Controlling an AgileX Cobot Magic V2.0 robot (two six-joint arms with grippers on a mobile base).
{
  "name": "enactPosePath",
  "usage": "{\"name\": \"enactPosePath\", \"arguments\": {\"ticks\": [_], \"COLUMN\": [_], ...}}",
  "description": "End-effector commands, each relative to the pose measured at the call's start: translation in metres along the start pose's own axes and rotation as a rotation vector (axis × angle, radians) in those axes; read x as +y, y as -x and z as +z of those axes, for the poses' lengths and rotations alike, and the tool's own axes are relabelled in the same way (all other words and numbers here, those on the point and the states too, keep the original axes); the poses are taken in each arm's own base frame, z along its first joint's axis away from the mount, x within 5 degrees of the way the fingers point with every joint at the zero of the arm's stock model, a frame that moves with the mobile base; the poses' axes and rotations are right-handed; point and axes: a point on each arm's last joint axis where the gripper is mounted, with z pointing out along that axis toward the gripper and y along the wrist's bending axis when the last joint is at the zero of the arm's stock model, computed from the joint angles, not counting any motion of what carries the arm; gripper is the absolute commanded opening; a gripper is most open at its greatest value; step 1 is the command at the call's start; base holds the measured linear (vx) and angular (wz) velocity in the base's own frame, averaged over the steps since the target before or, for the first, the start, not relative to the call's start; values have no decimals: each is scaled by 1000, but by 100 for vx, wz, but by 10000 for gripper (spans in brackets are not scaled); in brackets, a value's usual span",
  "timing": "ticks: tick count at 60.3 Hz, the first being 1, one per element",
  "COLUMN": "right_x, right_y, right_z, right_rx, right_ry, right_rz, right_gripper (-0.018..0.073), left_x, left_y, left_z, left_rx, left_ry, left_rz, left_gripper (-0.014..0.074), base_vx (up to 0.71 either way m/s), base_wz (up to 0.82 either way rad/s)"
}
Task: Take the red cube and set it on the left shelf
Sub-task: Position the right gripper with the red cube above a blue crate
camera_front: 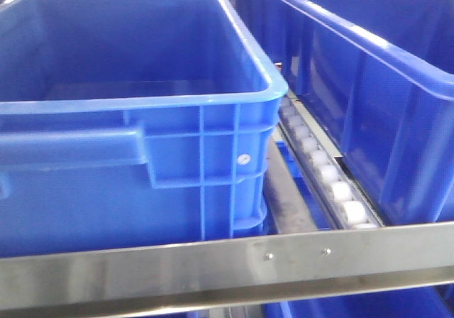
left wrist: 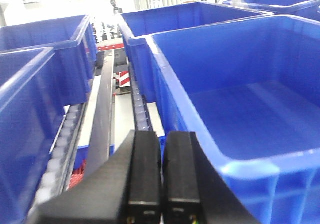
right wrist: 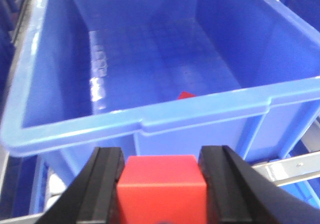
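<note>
Clamped between the 2 black fingers [right wrist: 107, 176] of our right gripper [right wrist: 162, 170], the red cube [right wrist: 161, 194] fills the bottom of the right wrist view. We hold it in the air on the near side of a blue crate [right wrist: 150, 116], just in front of its rim and not inside it. A small red patch [right wrist: 186, 95] shows on the crate's floor just beyond that rim; we cannot tell what it is. A steel rail [right wrist: 287, 165] crosses the lower right corner of this view, below the crate.

Our left gripper [left wrist: 161, 179] has its 2 fingers pressed together with nothing between them. It hangs over a strip of white rollers [left wrist: 140, 109] that runs between 2 rows of blue crates, with a large crate [left wrist: 240, 109] close on the right side of that view.

From the front camera we see the left shelf [camera_front: 213, 265]: its brushed steel front rail spans the bottom of the picture. Behind the rail sits a near crate [camera_front: 142, 155], its front wall just above the steel. A roller track [camera_front: 326, 176] slopes away beside it, and a second crate [camera_front: 383, 98] stands on the far side of that track.
</note>
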Motion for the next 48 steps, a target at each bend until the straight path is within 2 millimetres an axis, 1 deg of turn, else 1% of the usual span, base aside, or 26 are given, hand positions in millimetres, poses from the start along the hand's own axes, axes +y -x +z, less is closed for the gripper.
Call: {"name": "enactPosePath", "arguments": {"ticks": [1,17,36,48], "right_x": [1,1,1,1], "right_y": [16,16,16,16], "right_z": [-1,-1,-1,-1], "right_rx": [-97,-97,-97,-97], "right_ry": [0,0,0,0], "right_rz": [-11,-11,-11,-11], "right_gripper": [57,57,57,57], "left_x": [0,0,0,0], "left_y": [-1,-1,-1,-1], "left_z": [1,1,1,1], "left_rx": [-47,-47,-47,-47], "left_ry": [7,7,7,7], "left_rz": [-9,-9,-9,-9], "left_gripper": [106,106,106,106], "base_vx": [-10,-10,-8,-5], "base_wz": [-35,2,18,3]}}
